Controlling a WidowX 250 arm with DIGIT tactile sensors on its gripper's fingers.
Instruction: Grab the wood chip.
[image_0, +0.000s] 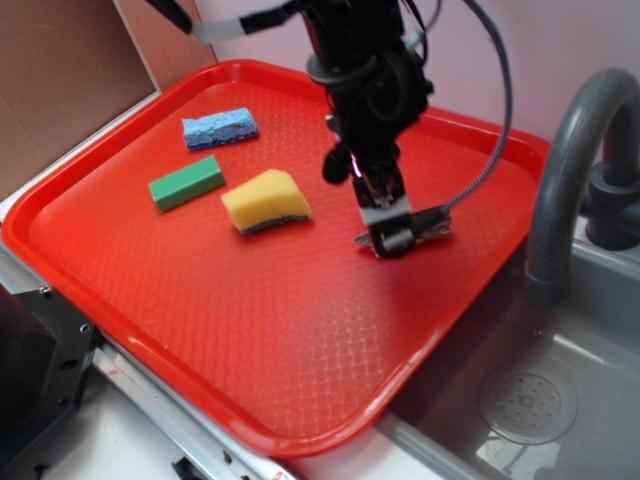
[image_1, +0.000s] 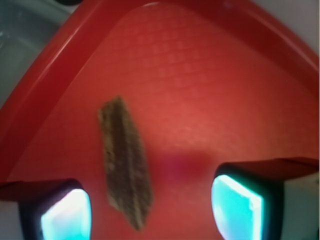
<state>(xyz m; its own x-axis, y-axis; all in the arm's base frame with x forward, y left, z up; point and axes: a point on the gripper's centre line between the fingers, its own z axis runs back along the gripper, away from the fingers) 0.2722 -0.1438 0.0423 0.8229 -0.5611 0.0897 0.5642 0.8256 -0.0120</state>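
Note:
The wood chip (image_1: 125, 162) is a flat grey-brown sliver lying on the red tray (image_1: 210, 100). In the wrist view it runs lengthwise between my two fingertips, nearer the left one, with a gap on each side. My gripper (image_1: 150, 207) is open and low over the tray. In the exterior view my gripper (image_0: 390, 232) is down at the tray's right part, and the chip (image_0: 435, 226) shows just to the right of the fingers, partly hidden by them.
A yellow sponge wedge (image_0: 266, 201), a green block (image_0: 187, 183) and a blue sponge (image_0: 220, 127) lie on the tray's left half. A grey sink with a faucet (image_0: 560, 170) stands right of the tray. A brown board (image_0: 60, 70) stands at the back left.

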